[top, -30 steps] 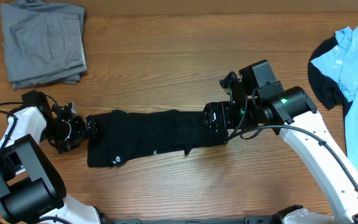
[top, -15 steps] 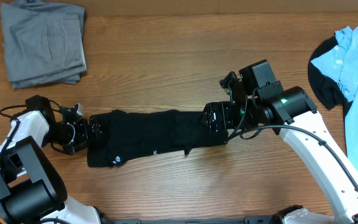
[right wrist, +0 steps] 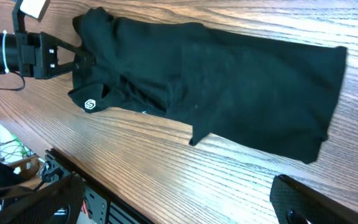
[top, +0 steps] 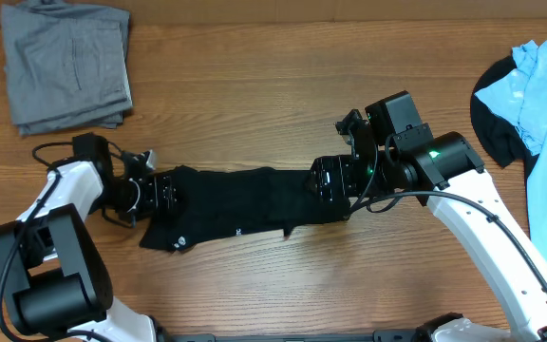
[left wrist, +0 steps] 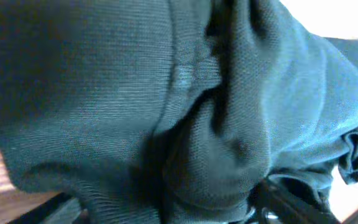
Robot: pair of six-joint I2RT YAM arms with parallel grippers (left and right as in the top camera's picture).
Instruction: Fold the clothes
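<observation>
We have the black shirt (top: 245, 204) folded into a long strip across the middle of the table (top: 254, 95), running left to right. There is a small white round logo (right wrist: 91, 104) near its left end. The left gripper (top: 160, 190) is at that left end, against bunched fabric. Black cloth fills the left wrist view, so we cannot tell whether its jaws are clamped on the cloth or spread. The right gripper (top: 330, 180) sits over the strip's right end — jaws wide apart, nothing between them. We see the grey trousers (top: 65, 66) folded at the far left corner, well apart from the strip. The light blue T-shirt (top: 544, 104) lies at the right edge — a dark garment (top: 494, 119) is under it.
</observation>
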